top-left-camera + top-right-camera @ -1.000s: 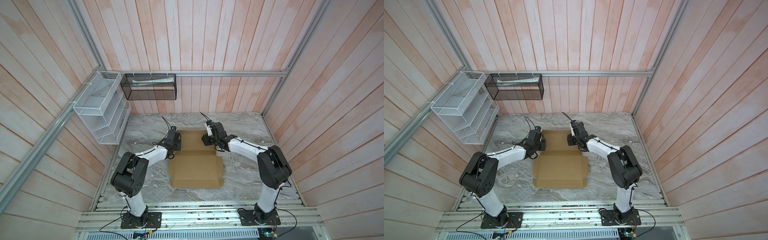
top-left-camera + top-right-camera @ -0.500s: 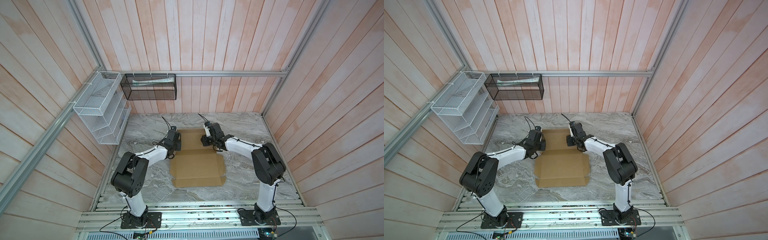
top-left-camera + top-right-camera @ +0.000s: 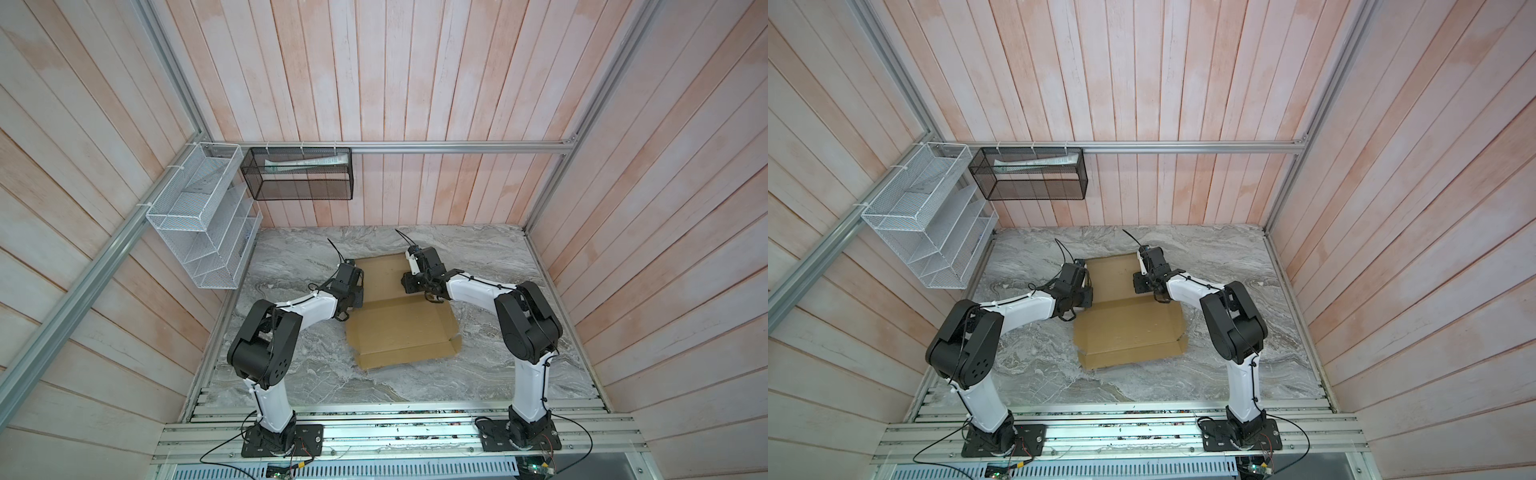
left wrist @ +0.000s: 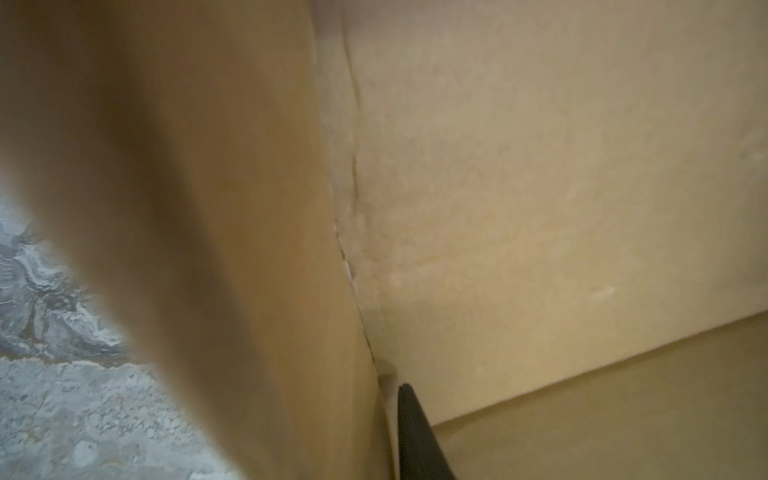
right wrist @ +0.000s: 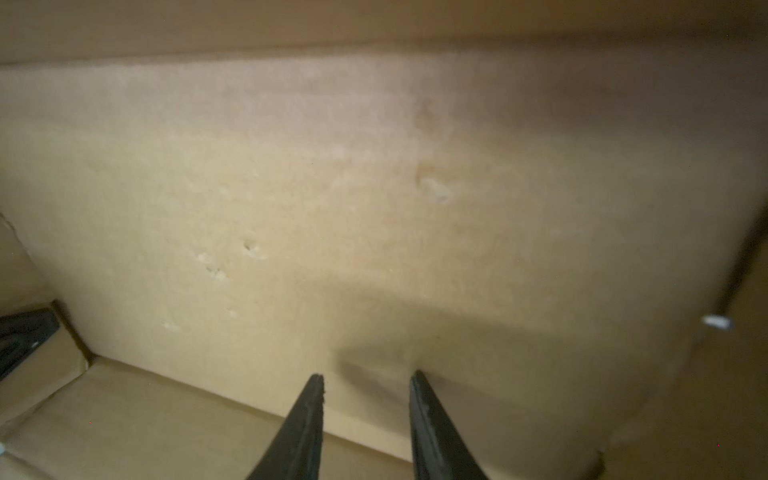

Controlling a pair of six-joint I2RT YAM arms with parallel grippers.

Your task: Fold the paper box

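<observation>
The paper box [image 3: 401, 328] is laid at the middle of the marble table [image 3: 291, 374], with its near part flat and its far panel set between the two arms. The left gripper [image 3: 356, 296] is positioned at the left edge of the box. Only one finger [image 4: 415, 436] is seen, beside a flap, so its opening cannot be told. The right gripper [image 5: 368, 376] is held partly open and empty, with its tips close to the cardboard. A black mesh basket [image 3: 299, 174] is hung on the far wall.

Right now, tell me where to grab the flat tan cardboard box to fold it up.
Take the tan cardboard box by its near front flap, from the robot's side, straddling the free long edge: thin, unobstructed, seemingly lifted off the grey marble table.
</observation>
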